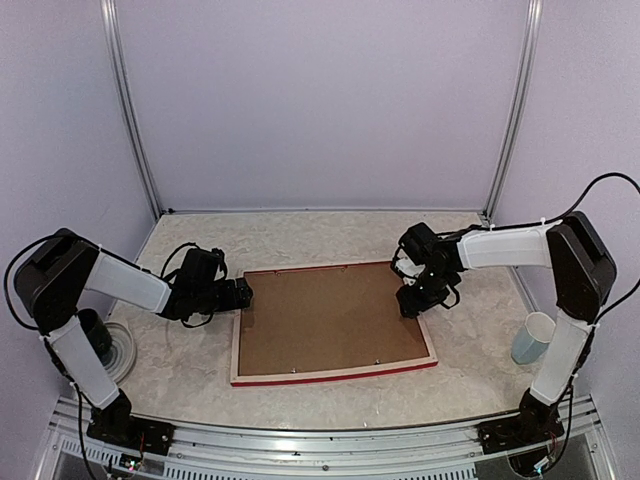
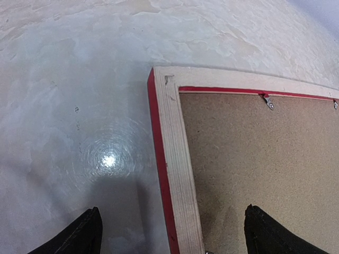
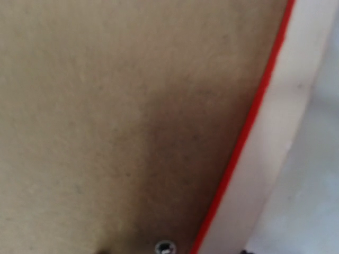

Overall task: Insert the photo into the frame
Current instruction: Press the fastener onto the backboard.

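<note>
The frame lies face down in the middle of the table, with its pale wood back and thin red edge showing. A brown backing board fills its opening. The photo is hidden. My left gripper is low at the frame's left side. It is open, and its jaws straddle the left rail with one finger over the table and one over the board. My right gripper points down low at the frame's right side, its jaws straddling the right rail. It looks open and holds nothing.
A pale blue-and-white cup stands at the right near the right arm. A dark cup sits on a white dish at the left. Small metal tabs hold the board along the frame's far rail. A screw head sits near the right rail.
</note>
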Robot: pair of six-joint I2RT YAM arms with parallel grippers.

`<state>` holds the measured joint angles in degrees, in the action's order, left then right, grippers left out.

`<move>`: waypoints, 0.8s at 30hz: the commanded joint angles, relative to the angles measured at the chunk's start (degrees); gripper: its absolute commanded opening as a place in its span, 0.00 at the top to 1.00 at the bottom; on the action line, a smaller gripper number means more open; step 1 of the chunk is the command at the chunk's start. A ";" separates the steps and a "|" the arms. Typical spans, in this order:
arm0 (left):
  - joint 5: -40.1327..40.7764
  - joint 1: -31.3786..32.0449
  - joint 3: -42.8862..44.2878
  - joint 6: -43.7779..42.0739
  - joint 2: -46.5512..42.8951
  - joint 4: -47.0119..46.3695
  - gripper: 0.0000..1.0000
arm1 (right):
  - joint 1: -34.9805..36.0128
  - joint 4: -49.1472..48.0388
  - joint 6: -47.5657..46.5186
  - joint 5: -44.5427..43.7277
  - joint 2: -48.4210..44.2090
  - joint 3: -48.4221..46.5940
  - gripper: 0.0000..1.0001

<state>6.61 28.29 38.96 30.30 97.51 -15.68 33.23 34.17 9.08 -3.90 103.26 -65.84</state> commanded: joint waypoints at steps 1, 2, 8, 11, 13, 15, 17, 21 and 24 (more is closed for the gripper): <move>-2.09 -0.43 0.98 -0.31 1.95 2.04 0.09 | 0.08 0.86 -2.41 0.93 2.18 -0.67 0.48; -2.10 -0.43 1.07 -0.33 1.97 2.13 0.09 | 0.00 0.91 -2.61 0.84 2.39 -0.70 0.49; -2.48 -0.43 1.80 -0.68 2.85 2.76 0.08 | -0.10 1.16 -3.56 0.72 2.52 -0.41 0.57; -2.81 -0.43 2.03 -0.77 3.28 2.76 0.07 | -0.19 1.23 -3.87 1.06 2.54 -0.02 0.62; -2.95 -0.43 2.31 -0.77 3.75 3.03 0.07 | -0.19 1.19 -4.13 1.03 2.49 0.01 0.65; -2.68 -0.43 2.87 -0.90 4.35 3.87 0.08 | -0.19 1.23 -4.00 1.00 2.46 0.14 0.66; -2.34 -0.43 3.36 -1.03 5.01 4.73 0.10 | -0.18 1.14 -3.89 1.04 2.43 0.11 0.66; -1.27 -0.34 4.27 -1.15 5.87 6.97 0.15 | -0.21 0.78 -3.43 0.59 2.44 0.21 0.68; -1.24 -0.22 4.77 -1.10 6.26 7.99 0.18 | -0.19 0.48 -2.96 0.61 2.46 0.27 0.73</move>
<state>6.55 28.29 43.57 29.17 101.21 -14.09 32.75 34.50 5.91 -4.91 104.12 -66.15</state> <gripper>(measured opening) 0.840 0.297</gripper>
